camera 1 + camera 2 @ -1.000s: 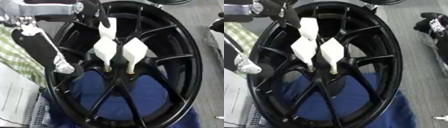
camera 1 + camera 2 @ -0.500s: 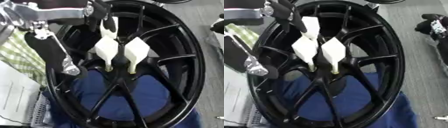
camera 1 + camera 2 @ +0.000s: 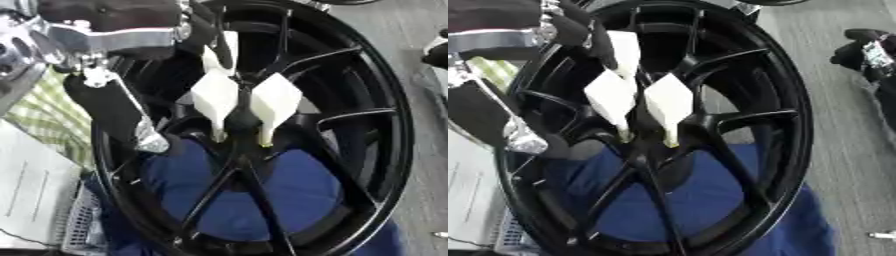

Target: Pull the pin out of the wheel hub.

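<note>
A black spoked wheel hub [image 3: 367, 125] fills both views and lies on a blue cloth [image 3: 297, 195]. Three white pins stand near its centre. Two of them [image 3: 214, 97] [image 3: 276, 102] are stuck side by side by the middle, thin tips down. The third white pin [image 3: 626, 47] stands above them. My left arm comes in from the upper left. The dark fingers of my left hand [image 3: 588, 35] hover near that upper pin. A black link with a silver tip [image 3: 149, 142] hangs from the arm over the rim's left side. My right hand shows at the upper right.
A green checked cloth [image 3: 35, 110] and a white sheet [image 3: 35, 190] lie left of the wheel, with a mesh basket [image 3: 79, 225] below. Grey floor [image 3: 850, 150] runs along the right, with my right hand [image 3: 868, 55] at the upper right.
My left arm has come further in from the upper left and lower over the rim. Its fingers now hover near the upper pin. All three pins stand as before.
</note>
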Controlling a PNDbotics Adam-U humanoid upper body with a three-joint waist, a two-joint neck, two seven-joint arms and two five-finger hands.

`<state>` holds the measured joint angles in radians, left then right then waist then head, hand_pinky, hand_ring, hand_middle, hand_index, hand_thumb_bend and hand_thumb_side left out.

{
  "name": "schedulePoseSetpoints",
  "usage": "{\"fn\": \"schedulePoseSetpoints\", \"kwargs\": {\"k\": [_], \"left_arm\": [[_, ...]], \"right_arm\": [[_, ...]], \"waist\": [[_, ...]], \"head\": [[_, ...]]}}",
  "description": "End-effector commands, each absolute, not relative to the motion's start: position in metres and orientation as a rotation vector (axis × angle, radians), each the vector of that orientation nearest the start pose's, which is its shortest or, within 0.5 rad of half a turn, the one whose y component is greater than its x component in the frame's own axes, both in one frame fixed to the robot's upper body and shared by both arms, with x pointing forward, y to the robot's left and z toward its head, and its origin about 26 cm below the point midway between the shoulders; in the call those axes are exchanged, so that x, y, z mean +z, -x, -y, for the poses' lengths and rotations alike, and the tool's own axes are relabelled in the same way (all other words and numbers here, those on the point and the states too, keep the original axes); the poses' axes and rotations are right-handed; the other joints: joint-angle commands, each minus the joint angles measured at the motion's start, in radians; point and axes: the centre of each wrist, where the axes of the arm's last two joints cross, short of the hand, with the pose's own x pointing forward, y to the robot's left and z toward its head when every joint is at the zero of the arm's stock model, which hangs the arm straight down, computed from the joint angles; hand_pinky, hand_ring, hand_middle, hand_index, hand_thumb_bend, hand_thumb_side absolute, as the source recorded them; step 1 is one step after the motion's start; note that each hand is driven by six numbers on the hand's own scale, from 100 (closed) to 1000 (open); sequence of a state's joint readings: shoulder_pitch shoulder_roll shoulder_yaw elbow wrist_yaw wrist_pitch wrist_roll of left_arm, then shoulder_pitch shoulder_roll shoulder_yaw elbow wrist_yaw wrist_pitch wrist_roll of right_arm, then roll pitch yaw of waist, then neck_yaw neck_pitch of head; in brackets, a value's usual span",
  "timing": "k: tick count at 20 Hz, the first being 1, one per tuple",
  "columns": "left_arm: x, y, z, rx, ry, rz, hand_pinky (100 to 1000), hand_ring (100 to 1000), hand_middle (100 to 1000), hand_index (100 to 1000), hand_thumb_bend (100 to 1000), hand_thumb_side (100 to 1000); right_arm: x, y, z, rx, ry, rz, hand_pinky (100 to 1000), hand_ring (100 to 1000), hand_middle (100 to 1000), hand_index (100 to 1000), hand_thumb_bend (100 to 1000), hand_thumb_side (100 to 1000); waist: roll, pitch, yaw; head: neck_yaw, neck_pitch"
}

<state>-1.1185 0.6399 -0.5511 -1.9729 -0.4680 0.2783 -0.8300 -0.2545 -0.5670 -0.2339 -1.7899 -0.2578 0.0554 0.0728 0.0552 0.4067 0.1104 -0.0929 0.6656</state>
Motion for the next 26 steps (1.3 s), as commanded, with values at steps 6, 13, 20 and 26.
{"fn": "schedulePoseSetpoints", "kwargs": {"k": [6,13,20,26], "left_arm": [[0.364,-0.287,-0.115,2.637,0.881,-2.208,771,807,824,854,567,199],[0.361,-0.295,-0.111,2.633,0.878,-2.233,733,753,785,841,550,187],[0.358,-0.302,-0.108,2.611,0.891,-2.256,712,732,762,834,542,177],[0.356,-0.304,-0.107,2.615,0.886,-2.255,694,710,743,831,535,176]], "right_arm": [[0.213,-0.306,0.381,0.274,0.301,2.063,866,700,610,785,100,672],[0.213,-0.306,0.380,0.273,0.298,2.064,867,700,609,785,100,674],[0.213,-0.306,0.379,0.271,0.297,2.066,867,700,609,785,100,676],[0.213,-0.306,0.379,0.269,0.296,2.067,867,700,609,785,100,676]], "waist": [[-0.004,-0.013,-0.004],[-0.004,-0.007,-0.004],[-0.004,-0.002,-0.004],[-0.005,0.001,-0.003]], "head": [[0.005,-0.008],[0.009,-0.002],[0.019,-0.010],[0.020,-0.010]]}}
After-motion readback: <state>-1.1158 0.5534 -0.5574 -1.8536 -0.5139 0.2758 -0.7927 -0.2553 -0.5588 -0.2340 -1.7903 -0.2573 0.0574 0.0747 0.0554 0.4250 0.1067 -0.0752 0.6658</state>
